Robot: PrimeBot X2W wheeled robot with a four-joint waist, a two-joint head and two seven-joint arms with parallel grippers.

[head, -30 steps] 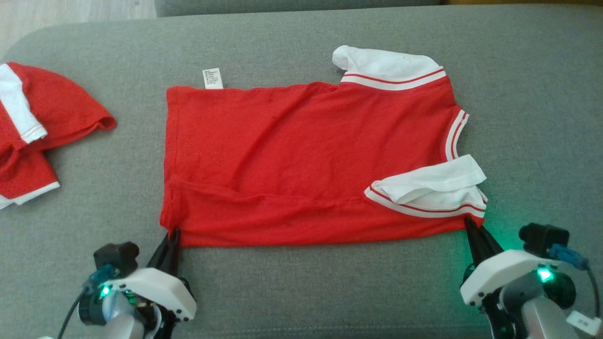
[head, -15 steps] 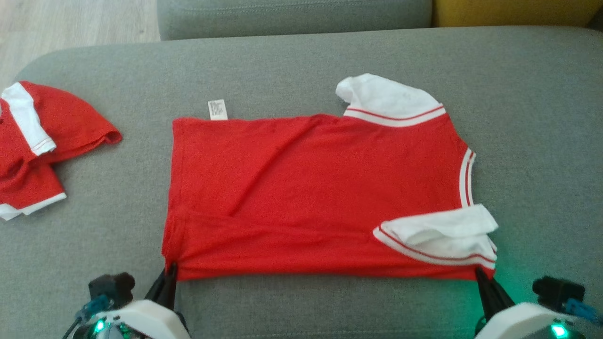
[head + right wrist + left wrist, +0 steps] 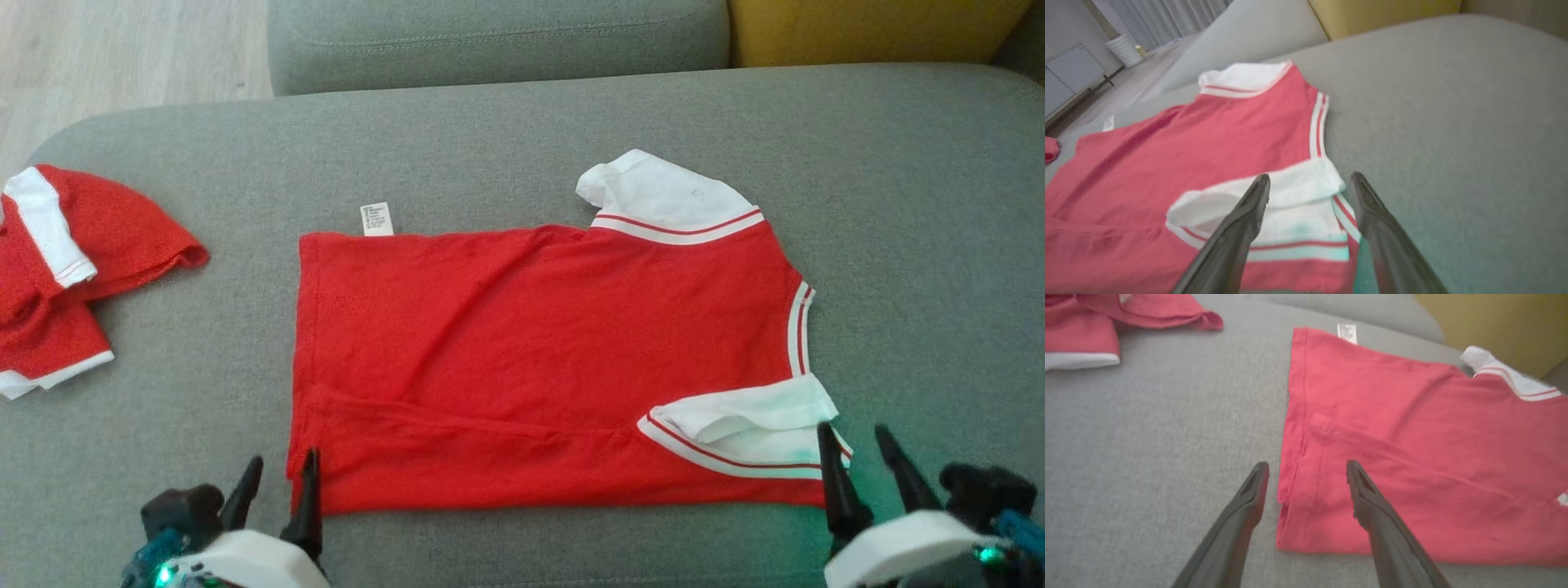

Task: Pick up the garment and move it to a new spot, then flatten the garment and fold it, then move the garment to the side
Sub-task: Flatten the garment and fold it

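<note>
Left end effector [image 3: 282, 459] stands spread and empty, its fingers straddling the near-left hem corner of the garment [image 3: 531, 343]; in the left wrist view one finger hangs over bare grey cushion [image 3: 1147, 437], the other over red cloth; right end effector [image 3: 854, 431] is likewise spread and empty, astride the outer edge of the near white sleeve [image 3: 743, 416] at the shoulder corner; whether any fingertip touches fabric I cannot tell.

The garment lies sideways on the cushion, hem to the robot's left, neck to its right, mostly flat but not wholly; a long ridge runs along the near side, a diagonal crease crosses the body, the near sleeve is doubled onto the body, the far sleeve [image 3: 661, 192] juts past the far edge; a label [image 3: 377, 219] pokes out by the far hem corner.

Risks, as I judge them: a fingertip this close to a corner could snag the cloth as the arm moves and rumple the near edge; a pinch here may catch only the upper layer, so the lower one sags and the fold goes askew; folding over the ridge and the doubled sleeve would lock those wrinkles in; uneven travel of the two arms would skew the fold line; the second red garment [image 3: 65, 245] lies at the cushion's left end, so a careless move to that side could pile one upon the other.
</note>
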